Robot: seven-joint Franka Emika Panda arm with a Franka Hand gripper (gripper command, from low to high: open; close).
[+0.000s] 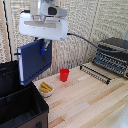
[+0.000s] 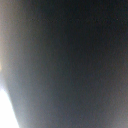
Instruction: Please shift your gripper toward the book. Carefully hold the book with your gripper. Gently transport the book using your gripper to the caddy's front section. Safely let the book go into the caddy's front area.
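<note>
Your caddy (image 1: 20,100) sat at the exterior view's left on the tabletop (image 1: 90,102), its compartments dark with no contents I could make out; a small bowl (image 1: 46,90) beside it held something yellow. Your pincer (image 1: 45,48) was clamped on the book (image 1: 34,62), which hung upright above the caddy's rear edge, while the wrist view showed only dark blur.

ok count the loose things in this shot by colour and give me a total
Blue: 1, the book
Black: 3, the caddy, the toaster oven, the rack
Red: 1, the cup
Pale: 1, the bowl
Total: 6, not counting the yellow contents of the bowl
</note>
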